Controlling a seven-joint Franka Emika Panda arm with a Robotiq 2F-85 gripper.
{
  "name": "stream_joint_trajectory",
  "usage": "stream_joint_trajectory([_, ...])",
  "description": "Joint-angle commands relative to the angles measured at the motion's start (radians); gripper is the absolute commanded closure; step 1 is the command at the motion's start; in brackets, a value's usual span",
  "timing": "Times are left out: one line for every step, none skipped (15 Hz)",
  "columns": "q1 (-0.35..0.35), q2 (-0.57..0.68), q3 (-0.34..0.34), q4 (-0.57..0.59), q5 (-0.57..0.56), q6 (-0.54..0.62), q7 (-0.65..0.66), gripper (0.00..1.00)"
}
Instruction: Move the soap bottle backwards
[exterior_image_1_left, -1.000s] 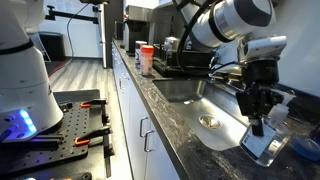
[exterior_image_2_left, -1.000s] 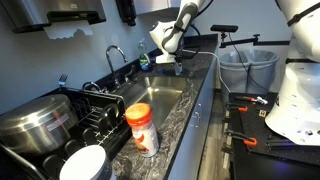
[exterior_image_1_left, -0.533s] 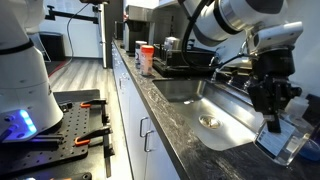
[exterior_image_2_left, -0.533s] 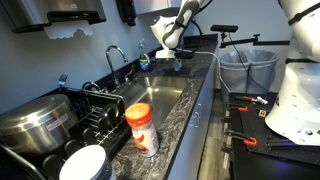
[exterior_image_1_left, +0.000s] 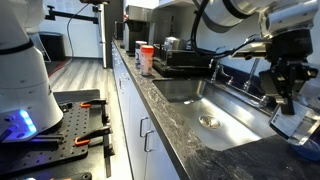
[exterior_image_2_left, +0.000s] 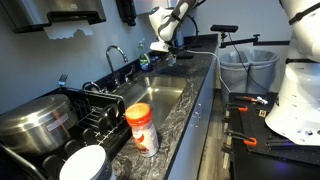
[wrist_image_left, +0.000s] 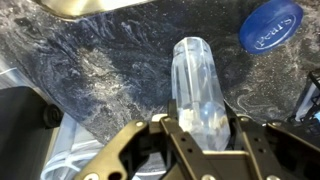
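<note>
Fingers (wrist_image_left: 262, 138) clamp soap bottle (wrist_image_left: 200, 85); open counter (wrist_image_left: 100, 75) beside, sink rim (wrist_image_left: 100, 8) beyond

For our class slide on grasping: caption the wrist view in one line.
The gripper grips the clear soap bottle over a marbled countertop, a blue lid nearby.

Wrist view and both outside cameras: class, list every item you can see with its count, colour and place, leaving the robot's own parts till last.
counter: one, dark marbled, along the wall
sink: one, steel, set in the counter
faucet: one, silver, behind the sink
soap bottle: one, clear, held over the counter
lid: one, blue, on the counter beyond the bottle
dish rack: one, black, beside the sink
container: one, orange and white, on the counter by the rack
pot: one, steel, in the rack
bins: two, grey, on the floor
arm: one, white, reaching over the counter
gripper: one, black, shut on the soap bottle
</note>
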Motion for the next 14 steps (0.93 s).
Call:
stream_joint_trajectory([0.009,0.001,-0.011,0.010,0.020,0.000,-0.006,0.58])
stream_joint_trajectory([0.009,-0.001,-0.010,0.013,0.023,0.000,-0.001,0.58])
stream_joint_trajectory([0.009,-0.002,-0.010,0.014,0.025,0.000,0.001,0.58])
stream_joint_trajectory([0.009,-0.002,-0.010,0.014,0.025,0.000,0.002,0.58])
stream_joint_trajectory([0.009,-0.002,-0.010,0.014,0.025,0.000,0.002,0.58])
stream_joint_trajectory([0.009,-0.002,-0.010,0.014,0.025,0.000,0.002,0.58])
stream_joint_trajectory([0.009,-0.002,-0.010,0.014,0.025,0.000,0.002,0.58])
stream_joint_trajectory([0.007,-0.003,-0.006,0.014,0.034,-0.003,-0.004,0.83])
stream_joint_trajectory([0.010,0.005,-0.008,0.021,0.034,-0.001,0.013,0.83])
stream_joint_trajectory([0.006,0.010,0.000,0.025,0.051,0.003,0.009,0.83])
stream_joint_trajectory([0.004,0.018,0.000,0.031,0.060,0.003,0.012,0.83])
stream_joint_trajectory([0.002,0.026,0.004,0.039,0.081,0.001,0.011,0.83])
stream_joint_trajectory([0.003,0.035,0.006,0.048,0.095,0.004,0.014,0.83])
stream_joint_trajectory([0.004,0.046,0.005,0.058,0.104,0.009,0.018,0.83])
